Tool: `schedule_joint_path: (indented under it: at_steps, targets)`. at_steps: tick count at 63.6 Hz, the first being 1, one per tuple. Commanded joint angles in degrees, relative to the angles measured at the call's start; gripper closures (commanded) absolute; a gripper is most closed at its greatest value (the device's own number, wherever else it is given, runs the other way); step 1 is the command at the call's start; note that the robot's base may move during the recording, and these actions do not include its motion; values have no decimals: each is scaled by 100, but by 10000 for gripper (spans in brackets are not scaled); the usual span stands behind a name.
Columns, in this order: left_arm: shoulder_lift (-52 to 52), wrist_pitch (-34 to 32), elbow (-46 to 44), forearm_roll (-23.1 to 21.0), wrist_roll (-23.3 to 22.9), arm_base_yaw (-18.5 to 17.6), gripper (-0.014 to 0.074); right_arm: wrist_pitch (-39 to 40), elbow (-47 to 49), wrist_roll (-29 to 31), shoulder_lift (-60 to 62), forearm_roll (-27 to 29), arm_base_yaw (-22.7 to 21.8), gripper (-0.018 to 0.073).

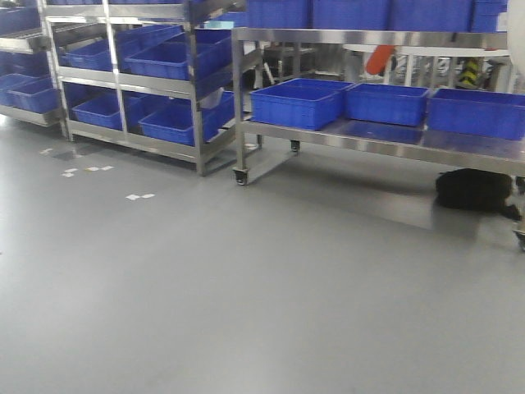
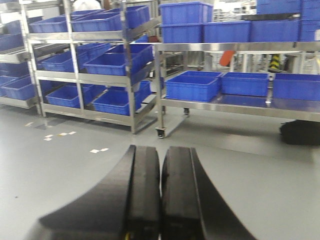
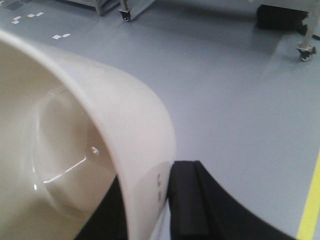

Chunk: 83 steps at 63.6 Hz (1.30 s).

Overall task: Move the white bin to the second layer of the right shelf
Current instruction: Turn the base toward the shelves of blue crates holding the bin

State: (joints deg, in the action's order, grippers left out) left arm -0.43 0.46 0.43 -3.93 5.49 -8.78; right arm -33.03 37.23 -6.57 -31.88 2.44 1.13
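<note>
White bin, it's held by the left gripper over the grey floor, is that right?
Not quite. The white bin is held by the right gripper, not the left, over the grey floor. The right wrist view shows its fingers pinching the bin's wall. In the left wrist view the left gripper is shut on nothing.

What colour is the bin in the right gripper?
The white bin is plain cream-white, clearest in the right wrist view.

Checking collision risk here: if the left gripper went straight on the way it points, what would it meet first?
Probably nothing near: the shut left gripper faces grey floor, then the wheeled stainless-steel table leg; depth is unclear.
</note>
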Motion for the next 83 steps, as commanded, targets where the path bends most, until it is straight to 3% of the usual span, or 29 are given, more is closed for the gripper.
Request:
schedule_joint_path:
  at_steps: [1, 83]
  targets:
    - [-76, -507, 190, -29, -43, -19, 512, 573, 187, 0, -6, 17, -44, 503]
    - [-76, -507, 190, -29, -43, -19, 512, 573, 187, 0, -6, 17, -44, 503]
